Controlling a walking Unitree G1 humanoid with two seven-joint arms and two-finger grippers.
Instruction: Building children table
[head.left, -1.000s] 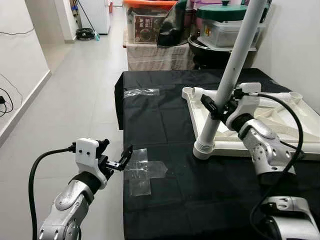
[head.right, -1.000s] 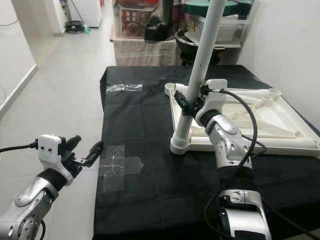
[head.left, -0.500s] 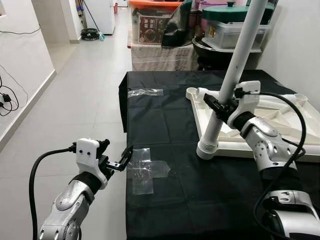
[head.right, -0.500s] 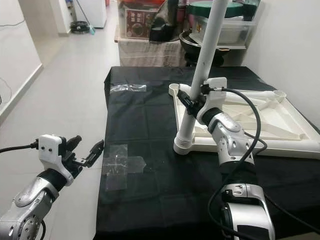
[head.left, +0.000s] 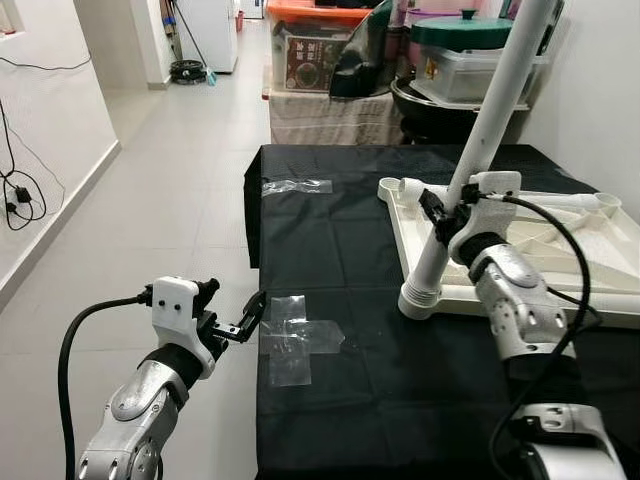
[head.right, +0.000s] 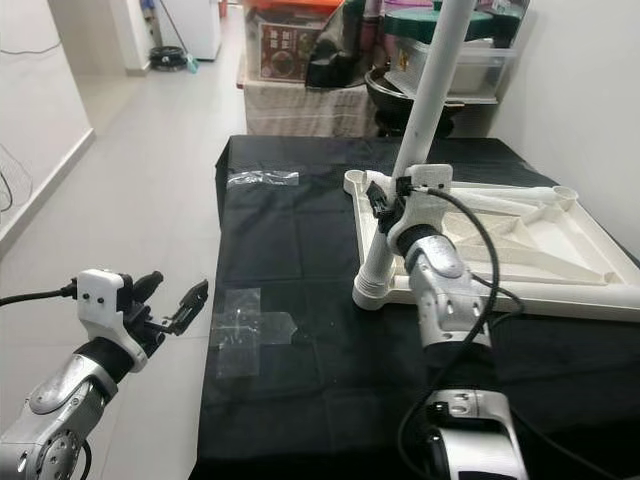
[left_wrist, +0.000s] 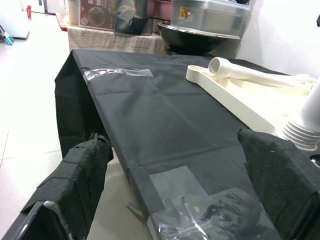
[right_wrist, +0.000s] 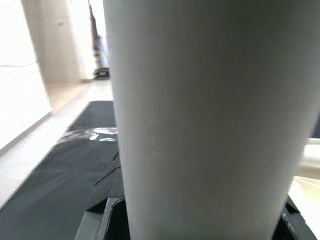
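The right gripper (head.left: 447, 213) is clamped round the white leg (head.left: 470, 180), about a third of the way up from the leg's foot. The leg stands in the near-left corner socket of the tabletop (head.left: 590, 280), which lies upside down on the black cloth (head.left: 340, 260), at about 3 o'clock from the middle of the head views. The leg is not plumb: it leans toward 1 o'clock, its upper end running out of the top of the picture. In the right wrist view the leg (right_wrist: 205, 120) sits between the black fingers (right_wrist: 107, 185).

The left gripper (head.left: 240, 318) hangs off the cloth's edge at 8 o'clock, its fingers spread and holding nothing, just beside a cross of clear tape (head.left: 295, 338). A second strip of tape (head.left: 290, 186) lies at 11 o'clock.

By my reading the job is early. One leg is in its socket, though its tilt suggests it may not be fully seated. A loose white tube (left_wrist: 245, 72) lies along the far rim of the tabletop, likely another leg waiting. The far-right socket (head.left: 607, 202) is open. The remaining legs must go in, then the table be turned upright.
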